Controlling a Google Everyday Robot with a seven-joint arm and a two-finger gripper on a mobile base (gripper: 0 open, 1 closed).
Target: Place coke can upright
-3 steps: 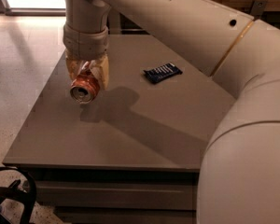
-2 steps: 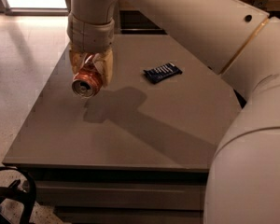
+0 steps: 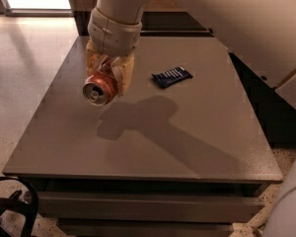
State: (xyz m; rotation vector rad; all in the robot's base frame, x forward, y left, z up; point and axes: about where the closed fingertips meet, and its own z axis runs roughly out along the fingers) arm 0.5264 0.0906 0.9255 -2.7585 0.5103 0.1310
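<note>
The coke can (image 3: 100,88) is red with a silver top and pull tab. It lies on its side in the air, its top facing the camera, above the left half of the grey table (image 3: 197,147). My gripper (image 3: 108,75) hangs down from the white arm and is shut on the can, with a yellowish finger on each side of it. The can casts a shadow on the table below and to the right.
A dark blue snack packet (image 3: 171,76) lies flat on the table to the right of the gripper. The robot's white arm (image 3: 246,28) crosses the upper right. A black wheeled part (image 3: 10,206) shows at the lower left on the speckled floor.
The gripper with the can has moved a little to the right and toward the camera, above the table. The packet has not moved.
</note>
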